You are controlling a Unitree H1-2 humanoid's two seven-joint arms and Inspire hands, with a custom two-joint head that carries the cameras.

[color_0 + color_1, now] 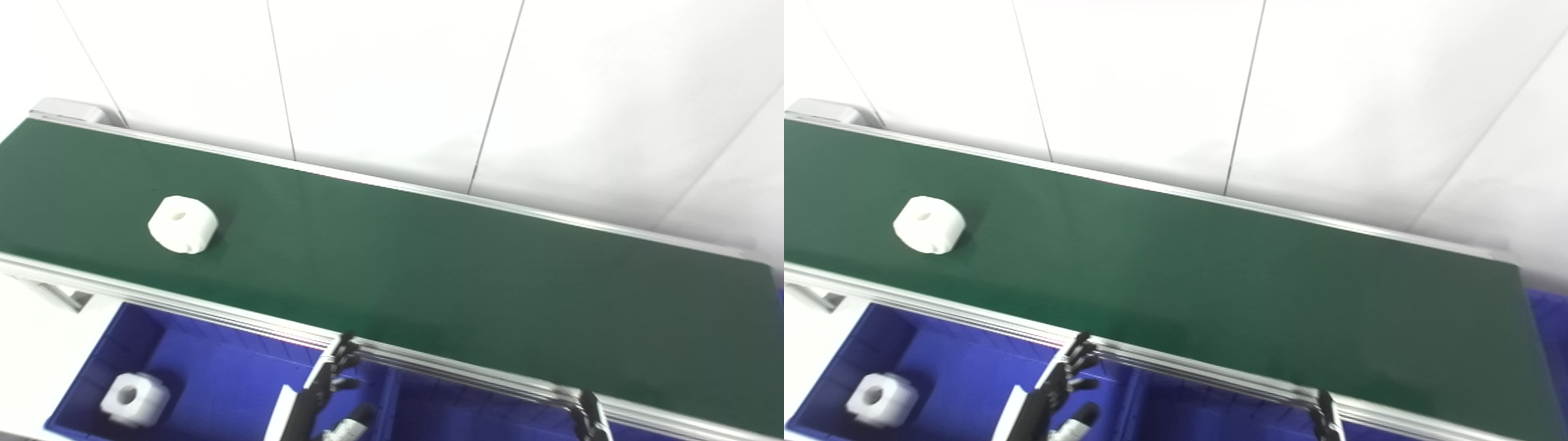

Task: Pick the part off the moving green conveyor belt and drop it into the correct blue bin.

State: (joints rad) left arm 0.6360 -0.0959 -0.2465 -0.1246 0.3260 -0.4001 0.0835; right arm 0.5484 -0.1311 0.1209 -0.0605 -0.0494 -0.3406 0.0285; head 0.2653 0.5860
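Observation:
A white round part (182, 224) with a centre hole lies on the green conveyor belt (429, 269) at the left; it also shows in the right eye view (929, 225). My left hand (327, 383) is open and empty, fingers spread, below the belt's near rail over the left blue bin (245, 373). Only the fingertips of my right hand (589, 416) show at the bottom edge, near the rail. Both hands are far from the part.
A white blocky part (133, 399) with a hole lies in the left blue bin. A second blue bin (465, 410) sits to its right under the rail. The aluminium rail (429, 361) runs along the belt's near edge. A white panelled wall stands behind.

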